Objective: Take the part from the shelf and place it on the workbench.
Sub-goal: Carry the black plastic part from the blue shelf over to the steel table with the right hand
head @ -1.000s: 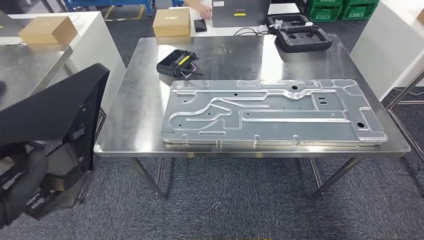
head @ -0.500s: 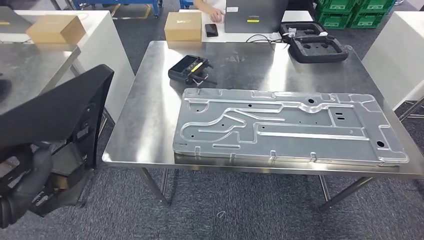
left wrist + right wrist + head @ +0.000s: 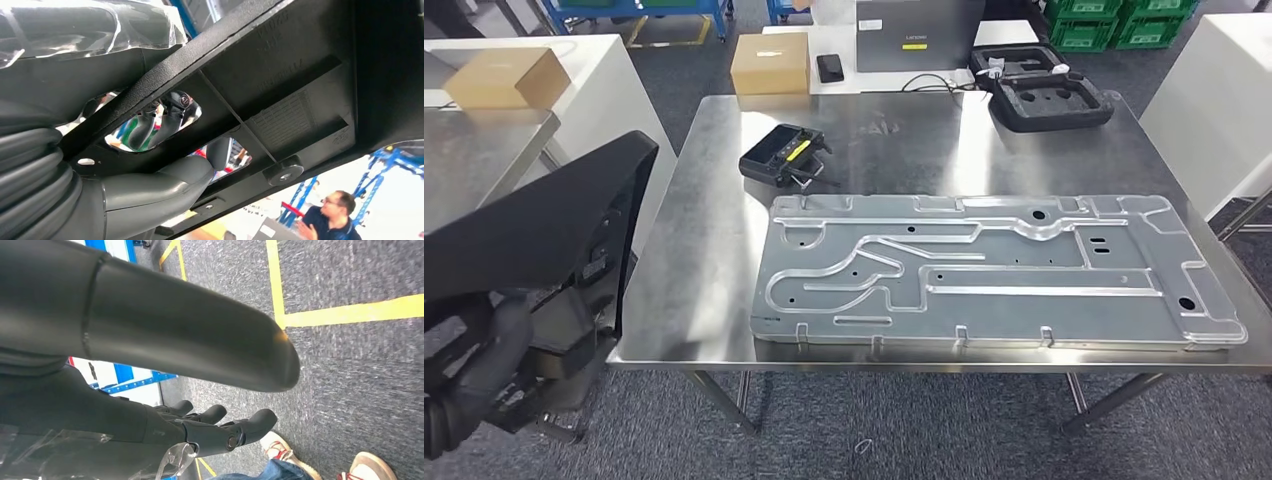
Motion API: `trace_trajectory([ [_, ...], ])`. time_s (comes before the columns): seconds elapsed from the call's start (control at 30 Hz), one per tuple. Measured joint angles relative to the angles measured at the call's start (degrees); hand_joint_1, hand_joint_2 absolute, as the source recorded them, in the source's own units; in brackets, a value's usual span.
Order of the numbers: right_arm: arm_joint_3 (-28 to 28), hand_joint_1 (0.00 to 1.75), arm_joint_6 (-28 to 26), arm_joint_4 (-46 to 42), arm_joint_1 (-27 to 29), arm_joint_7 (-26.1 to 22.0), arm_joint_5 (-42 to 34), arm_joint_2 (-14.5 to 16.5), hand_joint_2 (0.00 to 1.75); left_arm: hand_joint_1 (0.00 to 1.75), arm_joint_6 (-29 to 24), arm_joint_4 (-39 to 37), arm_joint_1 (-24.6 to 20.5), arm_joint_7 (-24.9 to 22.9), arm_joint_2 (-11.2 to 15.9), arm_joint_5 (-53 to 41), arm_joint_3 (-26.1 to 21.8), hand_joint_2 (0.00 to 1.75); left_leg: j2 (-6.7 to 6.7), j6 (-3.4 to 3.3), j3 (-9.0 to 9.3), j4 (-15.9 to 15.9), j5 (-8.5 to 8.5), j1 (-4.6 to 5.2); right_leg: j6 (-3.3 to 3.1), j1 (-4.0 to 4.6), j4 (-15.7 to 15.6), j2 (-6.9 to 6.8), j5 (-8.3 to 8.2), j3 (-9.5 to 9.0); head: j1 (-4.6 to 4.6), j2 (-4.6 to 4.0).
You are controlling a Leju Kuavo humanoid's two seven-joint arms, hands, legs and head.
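The steel bench (image 3: 724, 260) carries a large grey metal panel (image 3: 984, 270). Left of it, off the bench, the left hand (image 3: 469, 385) grips the black part (image 3: 534, 225). The right hand (image 3: 220, 430) hangs with fingers apart, holding nothing.

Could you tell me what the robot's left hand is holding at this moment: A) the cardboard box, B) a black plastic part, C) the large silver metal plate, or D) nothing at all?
B: in the head view the left hand grips the black plastic part beside the workbench, while the metal plate lies flat on the workbench, untouched.
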State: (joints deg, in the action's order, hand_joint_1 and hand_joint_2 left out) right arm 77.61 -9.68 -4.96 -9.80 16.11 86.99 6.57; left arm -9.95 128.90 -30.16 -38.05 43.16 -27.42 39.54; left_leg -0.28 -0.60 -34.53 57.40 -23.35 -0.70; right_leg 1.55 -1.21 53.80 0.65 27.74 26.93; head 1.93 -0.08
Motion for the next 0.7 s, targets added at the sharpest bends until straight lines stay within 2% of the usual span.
trace_trajectory([
  [0.03, -0.01, 0.0, 0.0, 0.0, -0.07, -0.05, 0.1, 0.08, 0.0, 1.75, 0.15, -0.01, -0.39, 0.19, -0.11, 0.0, 0.21, 1.75, -0.01, -0.37, 0.77, -2.2, 0.89, 0.26, 0.36, -0.02, -0.15, 0.03, 0.37, -0.28, 0.02, 0.01],
  [0.1, -0.01, 0.0, 0.0, 0.0, -0.23, -0.13, 0.31, 0.19, 0.0, 1.75, 0.52, -0.04, -1.18, 0.49, -0.39, 0.01, 0.6, 1.75, -0.07, -1.36, 1.33, -3.1, 0.45, 0.73, 1.18, 0.01, 0.01, 0.03, 0.39, -0.6, 0.04, 0.01],
  [0.13, -0.01, 0.0, 0.0, 0.0, -0.27, -0.13, 0.43, 0.2, 0.0, 1.75, 0.68, -0.05, -1.6, 0.62, -0.56, 0.0, 0.81, 1.75, -0.1, -1.84, 1.93, -3.38, 0.62, 0.66, 1.53, 0.01, 0.28, -0.04, 0.43, -0.81, 0.02, 0.02],
  [0.2, -0.01, 0.0, 0.0, 0.0, -0.36, -0.14, 0.66, 0.25, 0.0, 1.75, 1.0, -0.08, -2.76, 0.89, -1.09, 0.03, 1.39, 1.75, -0.08, -2.64, 3.24, -3.86, 0.44, 0.42, 1.93, 0.06, 3.07, -0.14, 1.01, -0.05, -0.13, 0.01],
  [0.23, -0.02, 0.0, 0.01, 0.0, -0.41, -0.16, 0.73, 0.28, 0.0, 1.75, 1.17, -0.09, -3.28, 1.07, -1.43, 0.03, 1.71, 1.75, -0.06, -2.92, 3.72, -4.04, 0.25, 0.33, 2.03, 0.04, 6.01, -0.17, 2.0, 1.58, -0.27, 0.02],
  [0.3, -0.04, 0.0, 0.01, 0.0, -0.52, -0.22, 0.91, 0.35, 0.0, 1.75, 1.57, -0.17, -4.15, 1.38, -2.17, 0.07, 2.36, 1.75, -0.05, -3.42, 4.07, -4.04, -0.34, 0.48, 2.13, 0.08, 13.8, -0.18, 4.9, 6.88, -0.5, 0.02],
  [0.33, -0.04, 0.0, 0.01, 0.0, -0.55, -0.24, 1.0, 0.36, 0.0, 1.75, 1.75, -0.26, -4.51, 1.47, -2.6, 0.13, 2.7, 1.75, -0.07, -3.56, 4.28, -4.02, -0.68, 0.58, 2.19, 0.11, 16.63, -0.19, 5.98, 9.33, -0.6, 0.02],
  [0.37, -0.04, 0.0, 0.01, 0.0, -0.56, -0.23, 1.1, 0.36, 0.0, 1.75, 1.89, -0.37, -4.93, 1.53, -3.01, 0.25, 3.07, 1.75, -0.14, -3.62, 4.62, -4.01, -1.07, 0.68, 2.23, 0.13, 17.6, -0.19, 6.05, 10.87, -0.62, 0.02],
  [0.4, -0.04, 0.0, 0.01, 0.0, -0.54, -0.23, 1.21, 0.36, 0.0, 1.75, 1.99, -0.49, -5.4, 1.56, -3.43, 0.44, 3.45, 1.75, -0.23, -3.61, 5.16, -4.0, -1.51, 0.75, 2.27, 0.15, 16.27, -0.19, 4.73, 11.24, -0.63, 0.02],
  [0.43, -0.04, 0.0, 0.01, 0.0, -0.52, -0.22, 1.31, 0.36, 0.0, 1.75, 2.05, -0.6, -5.87, 1.63, -3.85, 0.68, 3.83, 1.75, -0.29, -3.53, 5.85, -4.01, -2.02, 0.78, 2.24, 0.17, 12.88, -0.2, 2.23, 10.51, -0.65, 0.02],
  [0.47, -0.04, 0.0, 0.02, 0.0, -0.47, -0.22, 1.43, 0.36, 0.0, 1.75, 2.07, -0.74, -6.34, 1.79, -4.25, 0.93, 4.23, 1.75, -0.33, -3.39, 6.4, -4.03, -2.57, 0.79, 2.06, 0.22, 8.42, -0.29, -0.94, 9.32, -0.67, 0.01],
  [0.5, -0.04, 0.0, 0.07, 0.0, -0.42, -0.28, 1.56, 0.36, 0.0, 1.75, 2.07, -0.92, -6.82, 2.03, -4.67, 1.22, 4.67, 1.75, -0.32, -3.18, 6.93, -3.99, -3.07, 0.84, 1.81, 0.32, 4.66, -0.4, -2.94, 8.3, -0.62, 0.01],
  [0.53, -0.05, 0.0, 0.13, 0.0, -0.49, -0.39, 1.7, 0.37, 0.0, 1.75, 2.06, -1.12, -7.38, 2.3, -5.05, 1.53, 5.11, 1.75, -0.31, -2.87, 7.16, -4.02, -3.53, 0.9, 1.51, 0.49, 2.19, -0.53, -4.07, 7.65, -0.64, 0.01],
  [0.57, -0.05, 0.0, 0.17, 0.0, -0.58, -0.51, 1.82, 0.39, 0.0, 1.75, 2.04, -1.35, -7.95, 2.56, -5.43, 1.82, 5.53, 1.75, -0.28, -2.49, 7.38, -4.01, -3.82, 0.95, 1.13, 0.68, 0.98, -0.59, -4.52, 7.43, -0.67, 0.01],
  [0.63, -0.05, 0.0, 0.23, 0.0, -0.87, -0.69, 2.02, 0.55, 0.0, 1.75, 1.95, -1.71, -9.09, 3.01, -6.08, 2.38, 6.22, 1.75, -0.27, -1.8, 7.86, -3.71, -4.09, 1.06, 0.41, 0.7, 0.82, -0.55, -4.15, 6.97, -0.78, 0.02],
  [0.67, -0.04, 0.0, 0.22, 0.0, -0.92, -0.7, 2.15, 0.66, 0.0, 1.75, 1.89, -1.89, -9.59, 3.23, -6.39, 2.62, 6.54, 1.75, -0.22, -1.57, 8.02, -3.03, -4.28, 1.05, 0.01, 0.55, 0.65, -0.46, -4.22, 6.42, -0.8, 0.01],
  [0.7, -0.04, 0.0, 0.22, 0.0, -0.96, -0.7, 2.27, 0.74, 0.0, 1.75, 1.83, -2.07, -10.14, 3.48, -6.65, 2.86, 6.87, 1.75, -0.19, -1.35, 7.43, -1.39, -4.72, 1.0, -0.29, 0.35, 0.57, -0.44, -3.98, 5.78, -0.73, 0.01],
])
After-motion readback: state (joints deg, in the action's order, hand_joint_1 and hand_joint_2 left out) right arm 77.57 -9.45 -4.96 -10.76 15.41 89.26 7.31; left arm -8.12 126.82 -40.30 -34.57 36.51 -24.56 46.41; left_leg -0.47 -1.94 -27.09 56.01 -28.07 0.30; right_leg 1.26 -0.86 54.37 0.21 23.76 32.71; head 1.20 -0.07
